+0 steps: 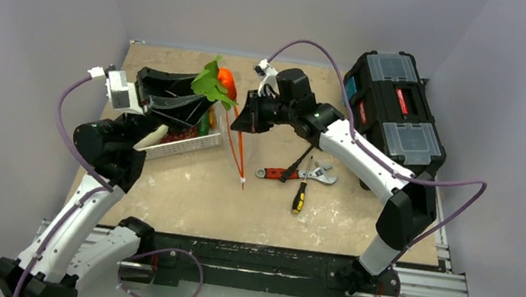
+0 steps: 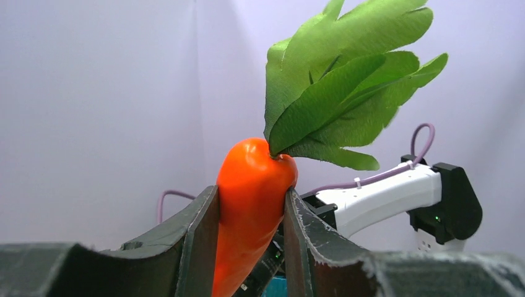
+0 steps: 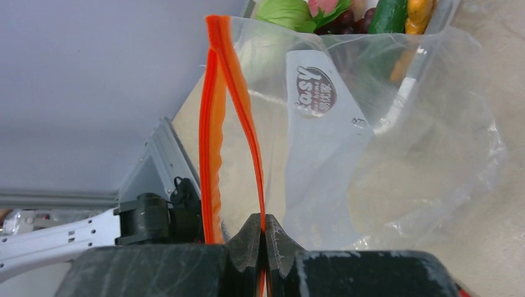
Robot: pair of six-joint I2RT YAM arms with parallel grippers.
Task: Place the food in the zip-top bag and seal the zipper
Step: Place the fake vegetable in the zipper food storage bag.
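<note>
My left gripper [image 1: 207, 103] [image 2: 251, 241] is shut on the orange carrot [image 1: 227, 79] [image 2: 251, 198], held in the air with its green leaves [image 2: 347, 93] up, just left of the bag's mouth. My right gripper [image 1: 242, 119] [image 3: 262, 238] is shut on one side of the red-orange zipper [image 1: 239, 149] [image 3: 247, 124] and holds the clear zip-top bag [image 3: 384, 161] up; the other strip [image 3: 210, 154] stands apart, so the mouth is open. The bag's label [image 3: 316, 91] faces me. Greens [image 3: 288, 12], peach [image 3: 325, 6], grapes [image 3: 347, 17], cucumber [image 3: 390, 15] and an orange piece [image 3: 420, 12] lie behind the bag.
A white slatted basket [image 1: 187, 145] sits under my left gripper. A red-handled wrench [image 1: 295, 174] and two screwdrivers [image 1: 300, 197] lie on the table right of the bag. A black toolbox [image 1: 395, 112] stands at the back right.
</note>
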